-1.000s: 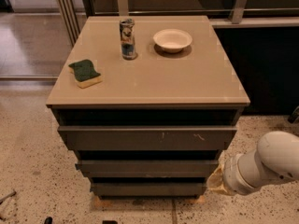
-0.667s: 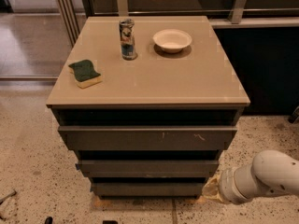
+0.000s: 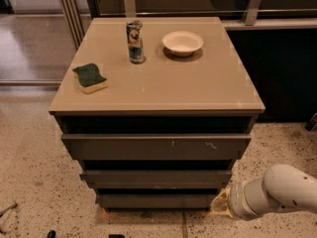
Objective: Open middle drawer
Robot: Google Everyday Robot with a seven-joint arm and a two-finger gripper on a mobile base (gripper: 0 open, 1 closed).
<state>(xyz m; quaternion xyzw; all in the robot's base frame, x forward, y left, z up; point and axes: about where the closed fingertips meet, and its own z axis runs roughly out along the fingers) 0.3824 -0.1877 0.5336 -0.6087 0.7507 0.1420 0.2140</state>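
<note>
Compared with one second earlier, the white arm (image 3: 280,192) had dropped lower at the near right of the scene, and its end had shifted slightly left toward the cabinet's bottom corner. Since the frame at 0.7 seconds, the change in its position was slight. The three drawer fronts showed no change, and the items on the cabinet top (image 3: 198,90) stood where they were.

The gripper (image 3: 220,202) sat low at the near right corner of the cabinet, level with the bottom drawer (image 3: 156,201) and just beside its right end. Only a tan-coloured tip was visible against the speckled floor (image 3: 34,182). Whether the gripper was wide, narrow or closed could not be told. It was not seen holding anything, and contact with the cabinet could not be confirmed.

The middle drawer (image 3: 156,177) was the plain dark grey-brown strip between the wider top drawer (image 3: 156,147), which bore white scratch marks toward its right, and the bottom drawer. Each front stepped back from the one above it. The middle drawer's right end lay above the gripper.

On the cabinet top, a green and yellow sponge (image 3: 90,78) lay at the near left. A can (image 3: 134,42) stood upright at the far centre. A white bowl (image 3: 182,42) sat to the right of the can, apart from it.
</note>
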